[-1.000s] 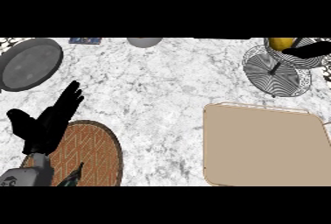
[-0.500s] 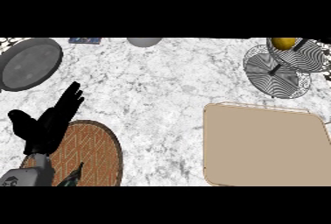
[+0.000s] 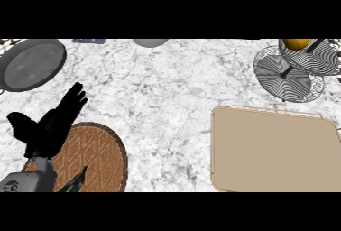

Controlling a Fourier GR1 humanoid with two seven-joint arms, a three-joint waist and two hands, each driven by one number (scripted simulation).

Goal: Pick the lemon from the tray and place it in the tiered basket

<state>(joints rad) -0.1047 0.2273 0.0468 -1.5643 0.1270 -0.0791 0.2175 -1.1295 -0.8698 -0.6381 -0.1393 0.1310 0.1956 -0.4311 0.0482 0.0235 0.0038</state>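
A kitchen, judging by the white-and-grey marble counter (image 3: 166, 90) and what stands on it. A wire tiered basket (image 3: 293, 74) at the far right holds a lemon (image 3: 295, 43); a grey round pan (image 3: 30, 64) sits far left. Near left lies a woven brown mat (image 3: 93, 155), near right a beige tray (image 3: 273, 151).

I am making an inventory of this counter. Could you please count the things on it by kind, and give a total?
Lemon: 1
Tiered basket: 1
Tray: 1
Grey pan: 1
Round brown mat: 1
Grey bowl, partly cut off at the top: 1
Small dark item at the top edge, too cut off to name: 1
Dark green pointed item on the brown mat: 1
Total: 8
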